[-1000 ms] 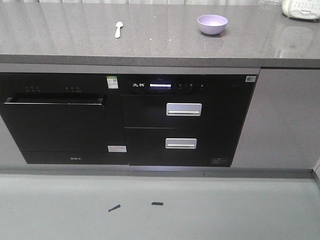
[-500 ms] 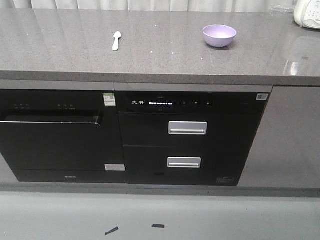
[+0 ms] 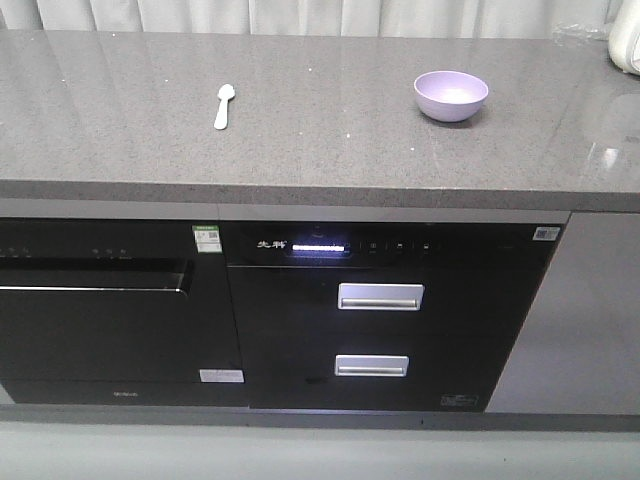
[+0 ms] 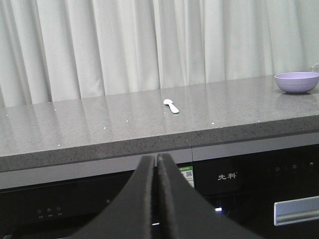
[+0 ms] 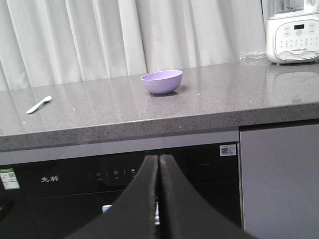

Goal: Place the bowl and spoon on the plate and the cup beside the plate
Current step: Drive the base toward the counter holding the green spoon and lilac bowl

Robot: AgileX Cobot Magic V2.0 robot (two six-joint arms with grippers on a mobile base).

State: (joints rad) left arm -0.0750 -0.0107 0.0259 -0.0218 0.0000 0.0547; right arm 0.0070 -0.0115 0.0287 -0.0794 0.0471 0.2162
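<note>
Both claws are pressed together and carry nothing: the left claw (image 4: 155,160) and the right claw (image 5: 158,159) are each held higher than the tabletop (image 3: 330,160). On it, the spoon (image 3: 224,105) lies left of the middle, about halfway between the front and back edges, and the bowl (image 3: 451,95) sits well apart to the right, upright and empty. Neither plate nor cup shows in any view, so the step in hand looks like an approach. To do it well, the arms should stay clear of the front edge while reaching in, the claws should spread only near their targets, and the plate should be found first, since it sets where everything goes. Only the right wrist view shows most of the white appliance (image 5: 292,35) at the far right corner. Each wrist view shows the curtain (image 4: 124,45) behind; the front view shows neither claw.
</note>
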